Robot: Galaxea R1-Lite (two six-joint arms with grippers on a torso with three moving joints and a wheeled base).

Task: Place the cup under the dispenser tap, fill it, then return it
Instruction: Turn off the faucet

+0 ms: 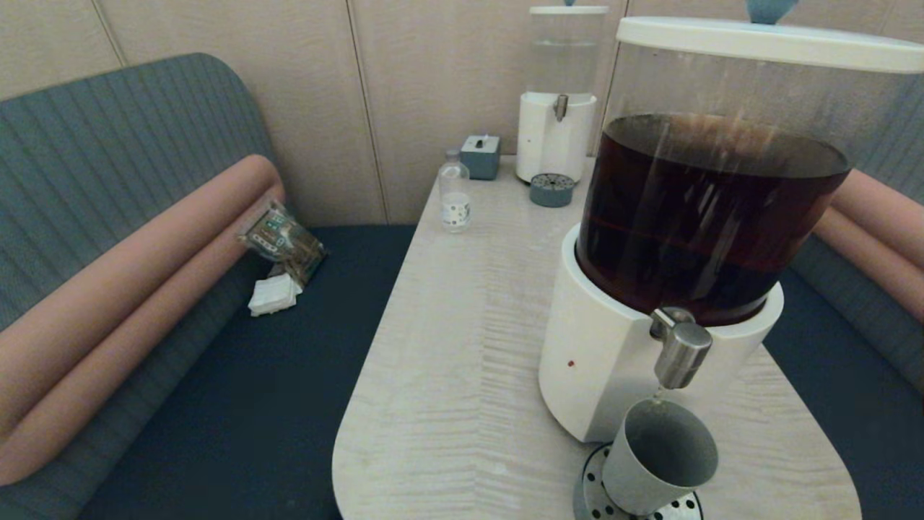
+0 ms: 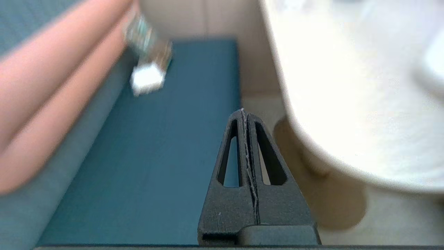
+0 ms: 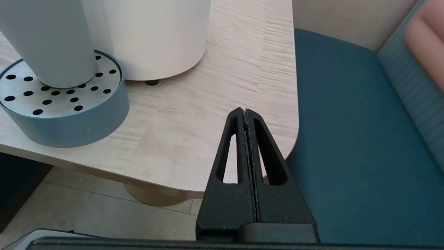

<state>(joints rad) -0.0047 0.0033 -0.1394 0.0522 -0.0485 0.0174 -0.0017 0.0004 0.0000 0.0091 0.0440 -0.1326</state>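
The right gripper [image 3: 246, 113] has its two black fingers pressed flat together, holding nothing — it hangs off the table's [image 3: 194, 114] near corner, low beside the blue bench seat [image 3: 350, 139]. The left gripper [image 2: 244, 113] is likewise closed and empty, moving below the table edge over the other seat. The grey cup [image 1: 658, 456] stands upright on the perforated steel drip tray [image 1: 593, 485], directly beneath the dispenser tap [image 1: 681, 354] of the big white-based dispenser [image 1: 599, 368] — no gripper touches it.
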